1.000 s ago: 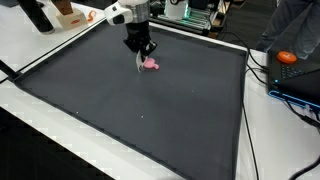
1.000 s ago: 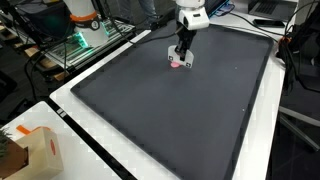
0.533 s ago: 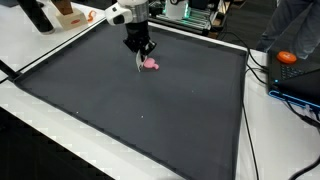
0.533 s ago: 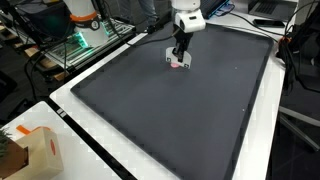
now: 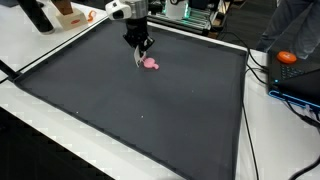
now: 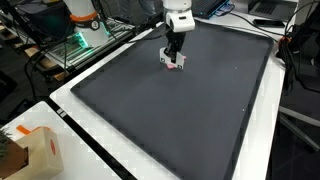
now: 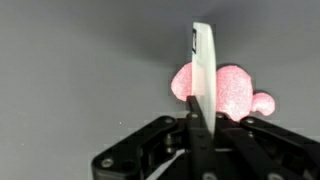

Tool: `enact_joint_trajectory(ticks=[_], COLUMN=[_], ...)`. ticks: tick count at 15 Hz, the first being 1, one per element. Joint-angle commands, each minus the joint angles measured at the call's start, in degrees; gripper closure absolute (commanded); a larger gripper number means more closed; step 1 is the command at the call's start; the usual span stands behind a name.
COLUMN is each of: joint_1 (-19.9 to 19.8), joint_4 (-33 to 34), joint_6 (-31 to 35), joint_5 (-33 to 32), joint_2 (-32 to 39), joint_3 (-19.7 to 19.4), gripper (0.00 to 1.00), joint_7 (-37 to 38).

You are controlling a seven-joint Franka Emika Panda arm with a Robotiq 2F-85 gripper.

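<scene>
Currently my jaws are pinching shut on a thin white strip, and my gripper is hanging just above the pink lump. The strip is standing edge-on, crossing in front of the lump; I cannot tell whether they touch. Beneath the lump the dark mat is lying flat. Judgement: gripping firmly, holding the strip upright and moving slowly is serving best; a tilted edge could shove the lump sideways.

White flat strip: thin, seen edge-on, held upright. Pink lumpy object: laid on the dark mat, behind the strip, mostly at its 3 o'clock.
</scene>
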Motion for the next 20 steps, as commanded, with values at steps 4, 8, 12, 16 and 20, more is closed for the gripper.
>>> enact_joint_trajectory(ticks=[4, 8, 12, 16, 20], joint_1=[0.1, 0.8, 1.2, 2.3, 4.1], joint_4=[-6.6, -7.8, -6.4, -1.8, 4.7], joint_6=[1.3, 0.7, -2.5, -10.0, -18.8], joint_5=[-2.8, -5.6, -10.3, -14.5, -16.6], joint_2=[-6.2, -11.6, -15.4, -15.4, -12.1], joint_3=[-1.8, -1.5, -0.4, 2.3, 5.0], gripper=[0.99, 0.99, 0.99, 0.99, 0.99], joint_7=[2.7, 4.6, 8.7, 12.8, 14.6])
